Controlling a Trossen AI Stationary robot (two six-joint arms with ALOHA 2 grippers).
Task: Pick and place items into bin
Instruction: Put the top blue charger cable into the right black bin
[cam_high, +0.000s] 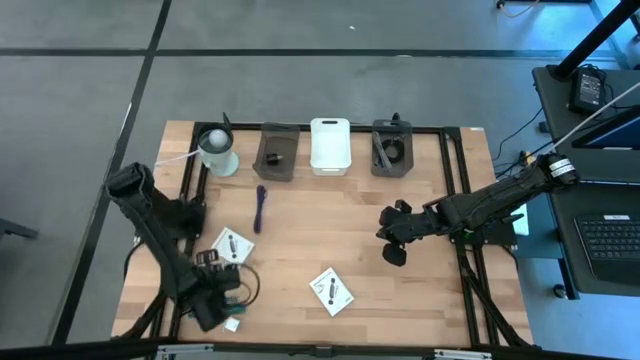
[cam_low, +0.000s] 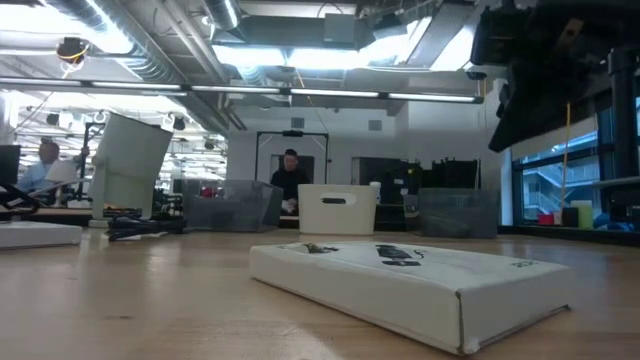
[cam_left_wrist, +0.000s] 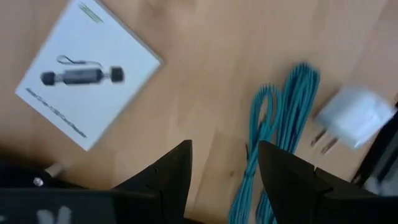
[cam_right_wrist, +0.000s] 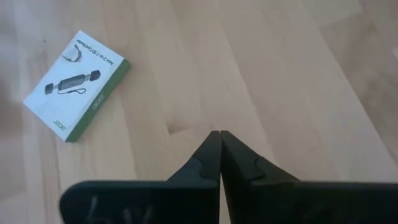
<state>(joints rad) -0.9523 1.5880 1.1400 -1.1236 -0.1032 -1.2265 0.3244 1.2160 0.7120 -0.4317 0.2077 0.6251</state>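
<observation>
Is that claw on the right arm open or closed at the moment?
Closed. In its own wrist view the right gripper has both dark fingers pressed together with nothing between them, hovering over bare wood near a white packet.

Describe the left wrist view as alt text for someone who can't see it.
The left gripper hovers with open jaws above a wooden table, right by a teal cable. A white plug lies beside the cable, and a white packet printed with a dark gadget lies apart from them.

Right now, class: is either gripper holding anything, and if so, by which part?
Nothing is held. The left gripper stands open above bare table beside the teal cable; the right gripper is shut on nothing, away from the white packet.
</observation>
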